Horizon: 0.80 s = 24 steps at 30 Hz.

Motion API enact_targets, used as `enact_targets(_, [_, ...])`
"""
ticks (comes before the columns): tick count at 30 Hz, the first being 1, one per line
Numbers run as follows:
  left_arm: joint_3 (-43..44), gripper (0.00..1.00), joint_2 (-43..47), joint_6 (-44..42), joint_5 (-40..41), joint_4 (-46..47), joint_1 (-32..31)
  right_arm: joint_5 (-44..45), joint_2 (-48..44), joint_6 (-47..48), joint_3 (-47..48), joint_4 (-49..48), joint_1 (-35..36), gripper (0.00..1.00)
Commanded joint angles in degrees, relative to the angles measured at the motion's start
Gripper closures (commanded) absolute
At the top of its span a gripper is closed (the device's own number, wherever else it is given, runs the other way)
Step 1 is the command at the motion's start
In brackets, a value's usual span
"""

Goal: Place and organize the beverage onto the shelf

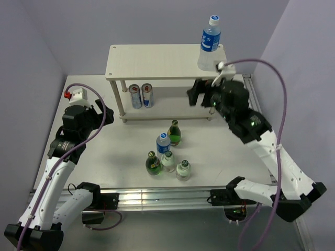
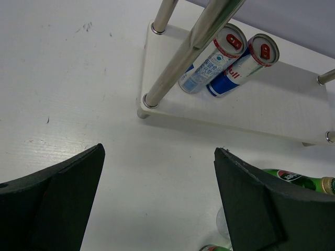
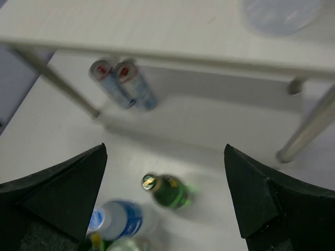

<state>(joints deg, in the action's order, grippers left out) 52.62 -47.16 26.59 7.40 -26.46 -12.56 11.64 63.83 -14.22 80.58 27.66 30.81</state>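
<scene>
Beverage stock is split between the shelf (image 1: 157, 55) and the table (image 1: 94, 157) in front of it. A tall clear bottle with a blue label (image 1: 210, 42) stands upright on the shelf's top board, at its right end near the front corner. Two cans (image 2: 227, 65) stand side by side, touching, on the shelf's lower board toward its left end, just behind the front-left leg.

In front of the shelf's middle I count five bottles upright on the table in a loose group. A green bottle (image 1: 174, 134) is nearest the shelf and a blue-capped bottle (image 1: 163, 143) stands just beside it. Farther from the shelf are a second green bottle (image 1: 153, 164), a pale bottle (image 1: 167, 162) and another pale one (image 1: 183, 170), which is farthest out.

My right gripper (image 3: 165, 146) hangs just in front of the shelf's right end, near the tall bottle but apart from it. Its jaws are spread wide with nothing between them, and the wrist view looks down past them at the group on the table.

My left gripper (image 2: 159, 149) hovers off the shelf's front-left corner, facing that leg and the cans. Its jaws are also wide and hold nothing.
</scene>
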Motion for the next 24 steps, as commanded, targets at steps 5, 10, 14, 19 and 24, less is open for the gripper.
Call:
enact_targets(5, [1.0, 0.08, -0.2, -1.1, 0.3, 0.3, 0.6, 1.3, -8.0, -7.9, -19.0, -7.2, 19.3, 0.00])
enact_targets(10, [1.0, 0.08, 0.0, -1.0, 0.9, 0.2, 0.7, 5.4, -6.8, -13.2, -25.1, -8.6, 28.9, 0.00])
enact_targets(14, [0.8, 0.08, 0.0, -1.0, 1.0, 0.2, 0.8, 5.2, -4.4, -16.1, -28.1, -10.6, 31.5, 0.00])
enact_targets(19, [0.8, 0.08, -0.1, -1.0, 1.2, 0.1, 0.8, 8.0, -0.9, -17.0, -28.0, -11.5, 34.7, 0.00])
enact_targets(24, [0.8, 0.08, 0.3, -1.0, 1.2, 0.2, 0.8, 10.2, 2.3, -16.7, -27.4, -12.1, 35.0, 0.00])
